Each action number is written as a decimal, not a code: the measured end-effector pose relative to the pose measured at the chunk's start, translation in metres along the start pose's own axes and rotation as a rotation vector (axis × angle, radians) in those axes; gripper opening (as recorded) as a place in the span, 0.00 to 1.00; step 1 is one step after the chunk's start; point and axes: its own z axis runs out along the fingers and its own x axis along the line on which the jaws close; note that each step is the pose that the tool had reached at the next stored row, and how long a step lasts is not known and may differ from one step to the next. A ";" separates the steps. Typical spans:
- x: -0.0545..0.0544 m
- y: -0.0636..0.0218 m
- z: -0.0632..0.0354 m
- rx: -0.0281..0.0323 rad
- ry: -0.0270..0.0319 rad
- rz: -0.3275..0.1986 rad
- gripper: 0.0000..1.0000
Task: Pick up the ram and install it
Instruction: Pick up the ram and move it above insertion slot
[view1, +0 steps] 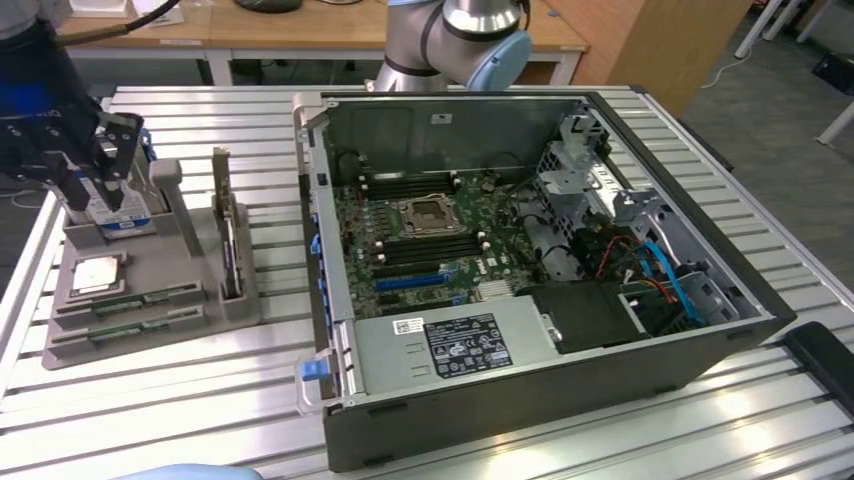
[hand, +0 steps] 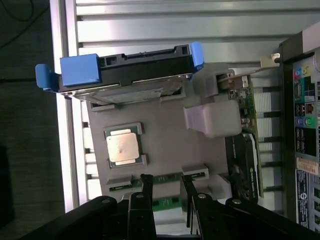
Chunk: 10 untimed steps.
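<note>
The pincer (hand: 165, 179) is hovering wide open and empty, its fingers lining up either side of the ram (hand: 169, 202) lying directly beneath it in the tray (hand: 165, 135), so the pickup seems to be just starting, calling for a straight descent and square closing.

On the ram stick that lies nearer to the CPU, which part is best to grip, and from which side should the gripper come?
Probably the bare middle of the ram, pinched across its two flat faces, coming straight down from above. It seems to stand on its long edge in the grey fixture, which covers both ends, so only the middle is free.
</note>
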 end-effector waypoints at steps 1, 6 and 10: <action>0.000 -0.0001 0.0018 0.0000 0.0000 0.000 0.36; 0.000 -0.0005 0.0109 0.0000 0.0000 0.000 0.36; 0.000 -0.0009 0.0181 0.0000 0.0001 0.000 0.36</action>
